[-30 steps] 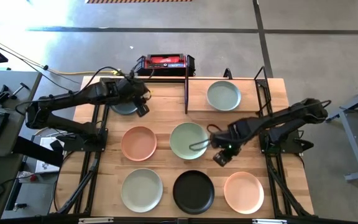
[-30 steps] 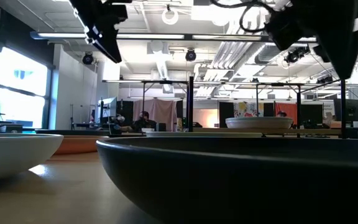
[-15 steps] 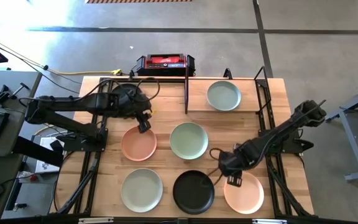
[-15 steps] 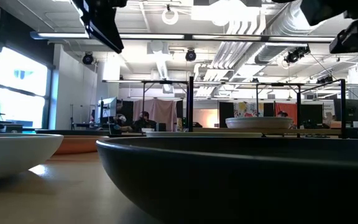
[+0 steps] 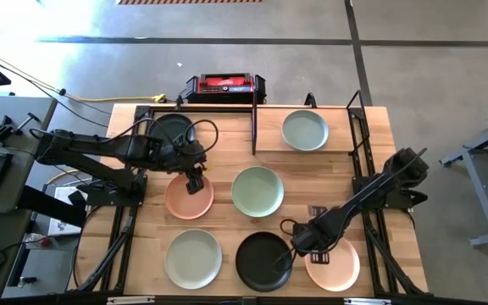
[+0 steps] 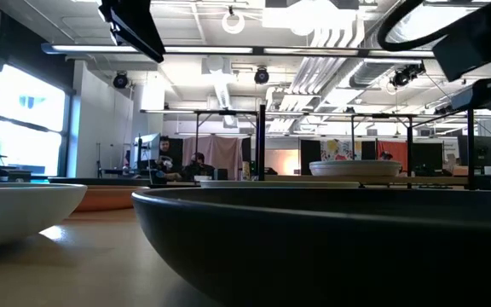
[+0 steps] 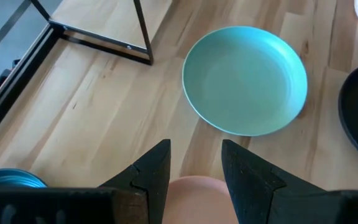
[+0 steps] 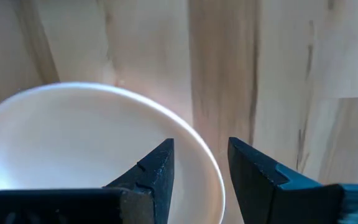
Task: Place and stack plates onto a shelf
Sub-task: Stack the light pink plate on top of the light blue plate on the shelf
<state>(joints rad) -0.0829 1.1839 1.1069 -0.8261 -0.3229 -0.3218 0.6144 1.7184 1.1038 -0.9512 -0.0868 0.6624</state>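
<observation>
Peach-pink plate (image 5: 189,196) is well below the left gripper (image 5: 195,181), fingers narrowly parted, nothing held. Pale beige plate (image 5: 335,263) is straddled by the right gripper (image 5: 312,250) (pick-up step). Closure is judged next; the shelf (image 5: 269,135) bears one green plate (image 5: 304,130).

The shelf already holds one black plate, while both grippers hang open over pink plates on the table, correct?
Not quite: the plate on the shelf is sage green, as the high view shows. The left gripper and right gripper do hang open over pink plates.
</observation>
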